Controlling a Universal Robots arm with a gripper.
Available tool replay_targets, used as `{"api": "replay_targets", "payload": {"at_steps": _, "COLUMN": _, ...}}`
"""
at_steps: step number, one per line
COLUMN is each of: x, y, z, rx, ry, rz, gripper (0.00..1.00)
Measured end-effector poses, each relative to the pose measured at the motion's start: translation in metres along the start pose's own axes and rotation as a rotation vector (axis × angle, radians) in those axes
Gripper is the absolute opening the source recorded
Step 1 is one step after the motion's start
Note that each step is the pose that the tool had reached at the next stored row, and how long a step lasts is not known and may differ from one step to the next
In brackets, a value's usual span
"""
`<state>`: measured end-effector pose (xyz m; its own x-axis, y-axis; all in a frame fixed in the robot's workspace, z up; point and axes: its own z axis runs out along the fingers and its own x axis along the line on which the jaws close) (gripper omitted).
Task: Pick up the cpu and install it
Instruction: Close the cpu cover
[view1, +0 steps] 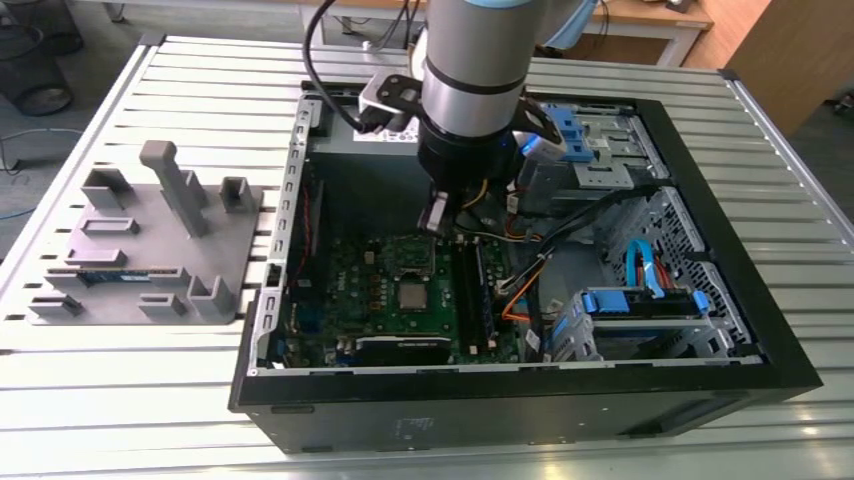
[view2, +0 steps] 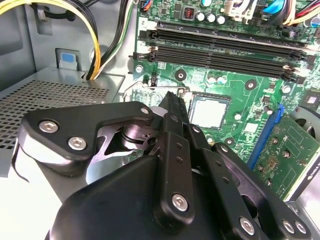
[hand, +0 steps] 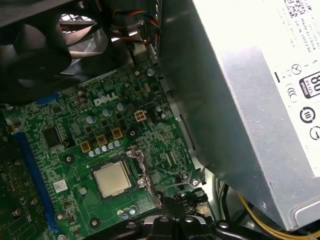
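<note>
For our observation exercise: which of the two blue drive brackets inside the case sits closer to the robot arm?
The blue bracket at the far end of the case, right beside the arm; the other bracket sits toward the near end.

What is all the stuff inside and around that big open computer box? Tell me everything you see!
computer case: one, black, lying open on the slatted table.
table: one, silvery grey, under everything.
motherboard: one, green, on the floor of the case.
cpu: one, silvery grey, lying in its socket on the motherboard, free of the gripper.
memory slots: several, black, beside the socket.
power supply: one, silver, next to the motherboard.
drive brackets: a few, blue, on the exterior view's right of the case.
holder tray: one, grey, on the table at the exterior view's left of the case.
arm: one, grey, reaching into the case.
gripper: one, black, above the motherboard near the cpu.
</note>
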<state>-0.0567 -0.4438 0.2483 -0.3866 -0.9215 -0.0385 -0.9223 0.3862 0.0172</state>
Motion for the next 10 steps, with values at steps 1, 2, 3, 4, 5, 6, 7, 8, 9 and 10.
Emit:
{"api": "replay_targets", "payload": {"at_steps": 1, "x": 0.0003, "y": -0.0001, "z": 0.0, "rx": 0.0001, "ry": 0.0004, "rz": -0.001, "gripper": 0.11}}
{"api": "replay_targets", "payload": {"at_steps": 2, "x": 0.0007, "y": -0.0003, "z": 0.0, "rx": 0.0004, "ry": 0.001, "rz": -0.003, "gripper": 0.11}}
{"api": "replay_targets", "payload": {"at_steps": 3, "x": 0.001, "y": -0.0004, "z": 0.0, "rx": 0.0006, "ry": 0.0016, "rz": -0.004, "gripper": 0.11}}
{"api": "replay_targets", "payload": {"at_steps": 4, "x": 0.0013, "y": -0.0006, "z": -0.0001, "rx": 0.0007, "ry": 0.0022, "rz": -0.005, "gripper": 0.11}}
{"api": "replay_targets", "payload": {"at_steps": 5, "x": 0.0016, "y": -0.0007, "z": 0.0, "rx": 0.0009, "ry": 0.0027, "rz": -0.007, "gripper": 0.11}}
{"api": "replay_targets", "payload": {"at_steps": 6, "x": 0.0019, "y": -0.0008, "z": -0.0001, "rx": 0.0011, "ry": 0.0034, "rz": -0.008, "gripper": 0.11}}
{"api": "replay_targets", "payload": {"at_steps": 7, "x": 0.0021, "y": -0.0009, "z": -0.0001, "rx": 0.0013, "ry": 0.004, "rz": -0.009, "gripper": 0.11}}
{"api": "replay_targets", "payload": {"at_steps": 8, "x": 0.0025, "y": -0.0011, "z": -0.0001, "rx": 0.0016, "ry": 0.0048, "rz": -0.011, "gripper": 0.11}}
{"api": "replay_targets", "payload": {"at_steps": 9, "x": 0.0029, "y": -0.0012, "z": -0.0002, "rx": 0.0018, "ry": 0.0054, "rz": -0.013, "gripper": 0.11}}
{"api": "replay_targets", "payload": {"at_steps": 10, "x": 0.0033, "y": -0.0014, "z": -0.0002, "rx": 0.0019, "ry": 0.0059, "rz": -0.014, "gripper": 0.11}}
